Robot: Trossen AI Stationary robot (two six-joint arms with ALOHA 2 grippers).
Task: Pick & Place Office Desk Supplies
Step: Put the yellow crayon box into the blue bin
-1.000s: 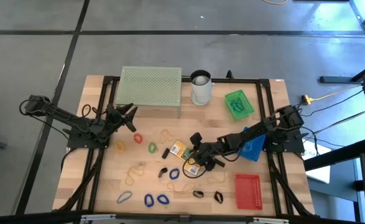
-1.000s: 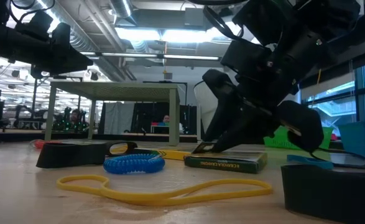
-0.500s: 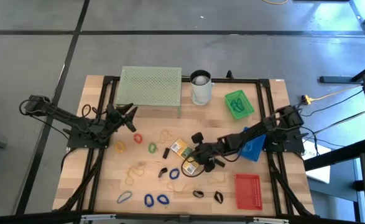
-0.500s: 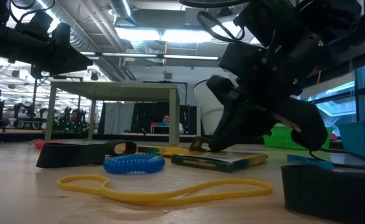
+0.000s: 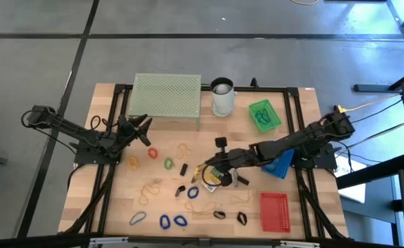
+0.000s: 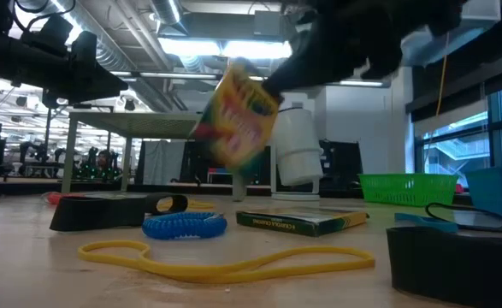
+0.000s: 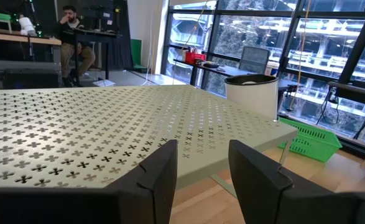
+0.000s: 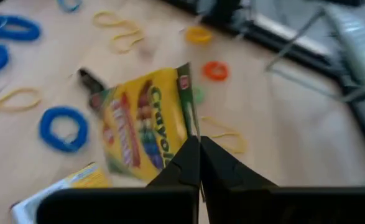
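Lifted off the surface (image 5: 119, 200) since a second ago, one yellow Crayola crayon pack (image 8: 146, 124) now hangs in the air, pinched by its edge in the tightly closed jaws of the right gripper (image 8: 194, 149); earlier those jaws were low over both packs near the middle of the boards. In the low view the raised pack (image 6: 236, 113) is tilted and hangs to the left of the white cylindrical cup (image 6: 298, 145), while the second crayon pack (image 6: 302, 222) lies flat on the wood below and to the cup's near side. Nearer than the flat pack lie a blue coiled band (image 6: 185, 225) and a long yellow rubber band (image 6: 225, 257). From above, the held pack (image 5: 208, 174) sits well in front of the cup (image 5: 222, 97), with black straps, blue bands (image 5: 164, 221) and tan rubber bands (image 5: 150, 191) scattered around it. A green basket (image 5: 263, 114) stands beside the cup, a red basket (image 5: 273, 211) farther forward. The left gripper (image 5: 144, 125) waits with its jaws parted and empty at the front edge of the pale green mesh stand (image 5: 167, 95), which adjoins the cup.
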